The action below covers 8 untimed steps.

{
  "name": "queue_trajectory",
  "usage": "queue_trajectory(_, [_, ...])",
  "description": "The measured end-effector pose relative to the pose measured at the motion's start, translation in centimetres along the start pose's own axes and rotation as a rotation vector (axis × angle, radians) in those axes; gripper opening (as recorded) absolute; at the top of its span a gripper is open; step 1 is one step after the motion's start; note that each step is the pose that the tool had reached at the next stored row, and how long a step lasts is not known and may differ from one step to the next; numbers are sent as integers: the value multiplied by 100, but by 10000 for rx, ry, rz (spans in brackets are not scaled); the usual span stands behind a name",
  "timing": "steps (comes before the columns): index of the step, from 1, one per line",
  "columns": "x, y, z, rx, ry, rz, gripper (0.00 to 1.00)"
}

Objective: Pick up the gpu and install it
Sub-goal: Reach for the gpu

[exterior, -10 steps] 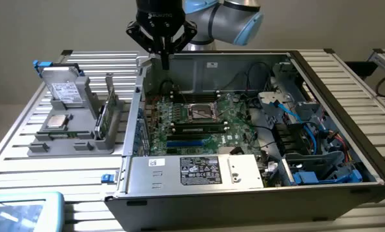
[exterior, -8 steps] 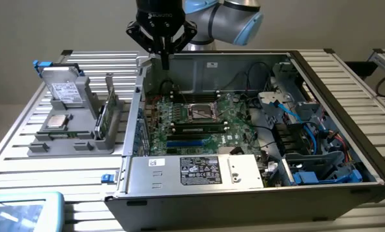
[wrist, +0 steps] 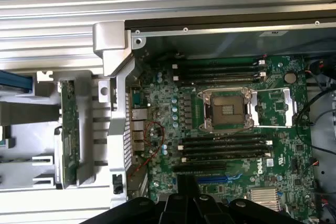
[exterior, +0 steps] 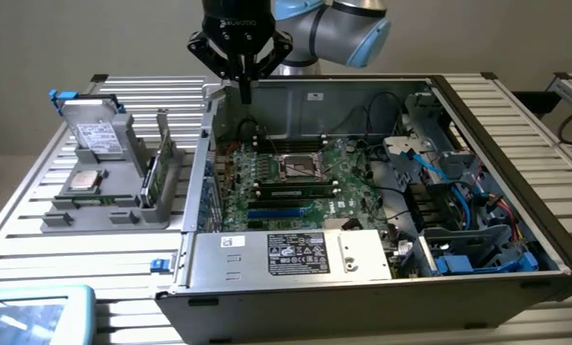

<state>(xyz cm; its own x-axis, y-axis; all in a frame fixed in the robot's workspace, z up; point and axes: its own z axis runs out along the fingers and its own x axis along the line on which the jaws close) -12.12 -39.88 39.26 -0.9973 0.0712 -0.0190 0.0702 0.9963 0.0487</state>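
Black two-finger gripper [exterior: 246, 93]: fingers pressed together, holding nothing, poised over the motherboard inside the open grey metal computer case [exterior: 363, 302].
Green motherboard [exterior: 343, 172]: exposed inside the case, central socket empty.
Thin green-backed gpu card with silver end bracket [exterior: 156, 169]: standing on edge in the grey plastic holder [exterior: 85, 215], just beside the case at the exterior view's left, apart from the gripper; its black face seems turned away.
Silver hard drive with white label [exterior: 96, 133]: same holder.
Slatted aluminium surface [exterior: 37, 244]: carries holder and case.
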Motion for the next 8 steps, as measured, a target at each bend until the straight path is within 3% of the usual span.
queue_trajectory(5, [15, -1, -1, 1, 0, 2, 11])
queue_trajectory(8, [111, -8, -3, 0, 0, 0, 11])
